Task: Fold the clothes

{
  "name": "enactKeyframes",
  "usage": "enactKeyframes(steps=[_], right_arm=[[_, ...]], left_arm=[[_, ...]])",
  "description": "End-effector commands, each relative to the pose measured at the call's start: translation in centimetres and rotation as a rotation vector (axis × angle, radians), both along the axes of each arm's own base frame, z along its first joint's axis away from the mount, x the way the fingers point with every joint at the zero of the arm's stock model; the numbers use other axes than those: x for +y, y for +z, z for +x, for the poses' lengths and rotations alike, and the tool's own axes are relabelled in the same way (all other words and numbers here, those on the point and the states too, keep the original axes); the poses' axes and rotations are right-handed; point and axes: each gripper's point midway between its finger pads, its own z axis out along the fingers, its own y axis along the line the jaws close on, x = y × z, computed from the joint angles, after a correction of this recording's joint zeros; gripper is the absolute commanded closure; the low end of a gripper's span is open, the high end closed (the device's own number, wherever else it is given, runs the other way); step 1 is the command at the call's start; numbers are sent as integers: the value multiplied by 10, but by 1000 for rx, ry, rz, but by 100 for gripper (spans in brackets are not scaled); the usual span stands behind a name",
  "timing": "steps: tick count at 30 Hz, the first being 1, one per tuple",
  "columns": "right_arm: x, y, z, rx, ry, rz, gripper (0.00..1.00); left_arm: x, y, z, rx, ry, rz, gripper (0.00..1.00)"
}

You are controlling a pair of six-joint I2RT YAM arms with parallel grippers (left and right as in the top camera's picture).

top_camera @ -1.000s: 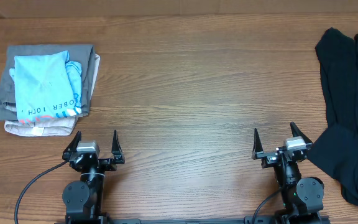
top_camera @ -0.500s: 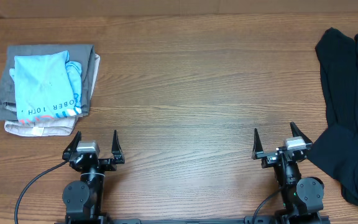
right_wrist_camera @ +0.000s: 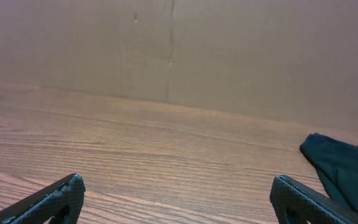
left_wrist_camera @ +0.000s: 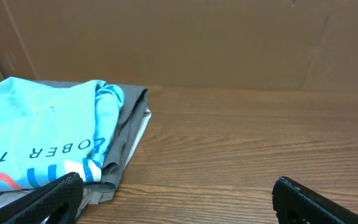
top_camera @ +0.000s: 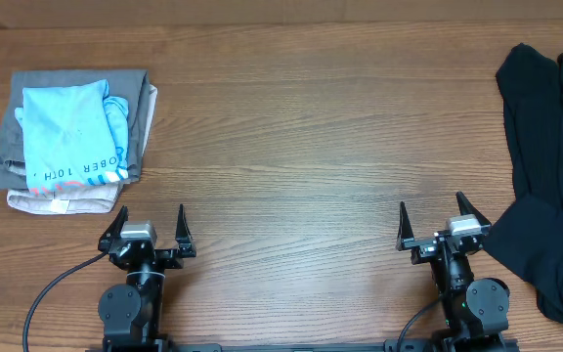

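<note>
Light blue T-shirt [top_camera: 66, 127] atop grey garment [top_camera: 145, 108]; dark cloth [top_camera: 550, 166] far right; left end effector [top_camera: 148, 223], right end effector [top_camera: 431, 217] wide, empty.

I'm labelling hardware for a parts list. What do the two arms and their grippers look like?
The left arm and right arm are black with rounded joint housings. The left gripper and right gripper each have two black fingers tapering to points, behind them a silver-grey block. A black cable leaves the left arm's base; a green spot marks the right arm.
</note>
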Motion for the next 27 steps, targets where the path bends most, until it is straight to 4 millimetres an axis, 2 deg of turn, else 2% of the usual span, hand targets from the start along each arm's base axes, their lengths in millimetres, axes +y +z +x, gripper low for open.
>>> enactKeyframes(steps=[1, 27], right_arm=[[-2, -2, 0, -6, -10, -4, 0], [-2, -2, 0, -6, -10, -4, 0]], left_arm=[[-2, 0, 0, -7, -10, 19, 0], [-4, 0, 0, -6, -20, 19, 0]])
